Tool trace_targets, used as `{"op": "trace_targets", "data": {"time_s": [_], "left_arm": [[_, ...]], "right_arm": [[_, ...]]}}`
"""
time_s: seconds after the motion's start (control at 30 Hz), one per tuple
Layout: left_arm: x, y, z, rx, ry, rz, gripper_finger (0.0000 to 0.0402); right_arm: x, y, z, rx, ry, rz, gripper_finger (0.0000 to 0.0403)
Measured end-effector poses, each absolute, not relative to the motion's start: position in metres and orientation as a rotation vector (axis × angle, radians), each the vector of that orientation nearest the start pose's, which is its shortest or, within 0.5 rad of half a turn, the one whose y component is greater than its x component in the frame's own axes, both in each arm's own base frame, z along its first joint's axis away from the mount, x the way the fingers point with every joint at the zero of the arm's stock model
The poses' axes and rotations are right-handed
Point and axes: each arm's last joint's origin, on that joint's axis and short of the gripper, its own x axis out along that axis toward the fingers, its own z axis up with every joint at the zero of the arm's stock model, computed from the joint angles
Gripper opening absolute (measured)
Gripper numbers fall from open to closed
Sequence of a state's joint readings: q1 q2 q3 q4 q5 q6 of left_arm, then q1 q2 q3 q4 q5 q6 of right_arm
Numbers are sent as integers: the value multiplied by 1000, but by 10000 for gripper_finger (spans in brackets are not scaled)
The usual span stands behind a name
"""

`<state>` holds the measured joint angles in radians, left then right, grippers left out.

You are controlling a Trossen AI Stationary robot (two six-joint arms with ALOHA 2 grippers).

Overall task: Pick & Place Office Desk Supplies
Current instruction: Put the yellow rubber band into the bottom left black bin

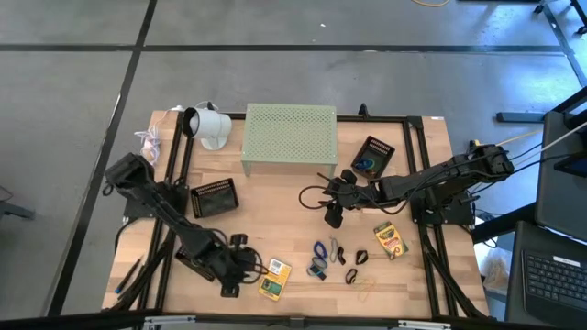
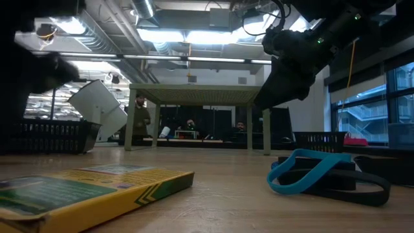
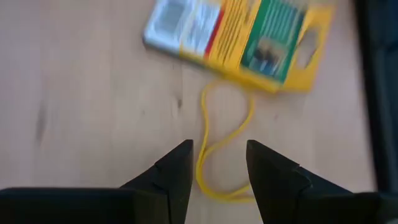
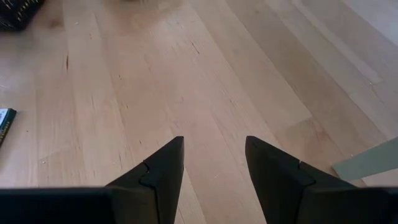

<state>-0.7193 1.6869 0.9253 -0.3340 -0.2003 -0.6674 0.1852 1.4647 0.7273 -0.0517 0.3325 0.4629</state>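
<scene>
On the wooden table (image 1: 275,197), starting at the left, the left gripper (image 1: 240,264) hangs low near the front edge with its jaws apart and nothing between them, just beside a yellow-green card box (image 1: 273,279); it looks set either to take something there or to have let go. Its wrist view adds what the overhead picture cannot resolve: a thin yellow rubber-band loop (image 3: 219,149) lies on the wood running between the dark fingers (image 3: 171,177), with the printed box just beyond, touching or nearly touching the loop's far end. A black mesh tray (image 1: 214,197) sits behind that arm, probably a drop-off bin. Toward the middle, small loose supplies lie scattered near the front: a blue rubber band (image 1: 320,248) and black rubber bands (image 1: 356,258) among them. The low view shows the blue band lying against a black one, which the high view does not make clear. Behind stands the pale green perforated riser (image 1: 289,137). To the right, the right gripper (image 1: 334,216) hovers over bare wood, jaws open and empty, apparently waiting; a second card box (image 1: 390,240) lies near it, and a second tray (image 1: 371,156) farther back holds blue items.
</scene>
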Motion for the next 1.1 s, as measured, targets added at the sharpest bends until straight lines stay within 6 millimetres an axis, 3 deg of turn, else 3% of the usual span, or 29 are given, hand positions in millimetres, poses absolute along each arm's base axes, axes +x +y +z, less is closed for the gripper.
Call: {"op": "trace_targets", "data": {"time_s": [0.23,0.47,0.6,0.83,1.1], "left_arm": [[247,-201,129,-138,1216,-153,144],[249,-198,124,5,1169,-133,135],[249,-198,123,47,1167,-151,104],[249,-197,122,93,1167,-181,13],[254,-201,129,151,1136,-205,2]], "right_arm": [[278,42,178,237,712,-311,176],[278,42,178,237,712,-311,176],[278,42,178,237,712,-311,176],[278,42,178,237,712,-311,176],[278,42,178,237,712,-311,176]]}}
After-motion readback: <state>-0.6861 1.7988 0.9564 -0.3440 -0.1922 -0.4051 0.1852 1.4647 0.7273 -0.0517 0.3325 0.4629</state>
